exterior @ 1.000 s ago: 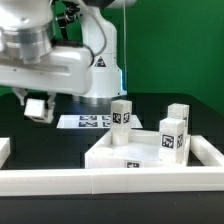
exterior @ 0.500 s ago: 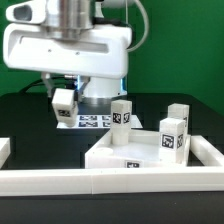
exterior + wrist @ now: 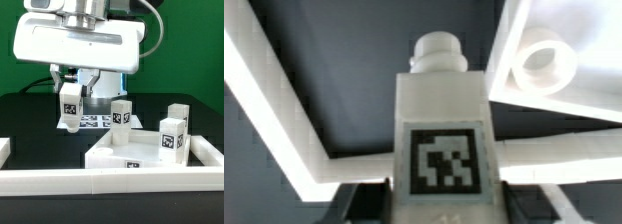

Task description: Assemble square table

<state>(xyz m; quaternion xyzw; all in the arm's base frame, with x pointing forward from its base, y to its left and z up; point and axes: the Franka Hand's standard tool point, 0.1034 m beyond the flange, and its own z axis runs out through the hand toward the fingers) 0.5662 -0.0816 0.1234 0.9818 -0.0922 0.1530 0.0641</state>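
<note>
White leg (image 3: 70, 104) clamped in the hand (image 3: 72, 88) above black table (image 3: 30, 120), green backdrop (image 3: 190, 50), tabletop slab (image 3: 135, 150) beside

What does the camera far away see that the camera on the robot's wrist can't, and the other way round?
Only the exterior view shows the three legs already standing on the tabletop: one at the back and two toward that view's right, plus the marker board and the border rail.

Only the wrist view shows up close the round peg on the held leg's end and a hole in the slab's corner.

Both show the gripper holding the fourth leg, and the tabletop.
</note>
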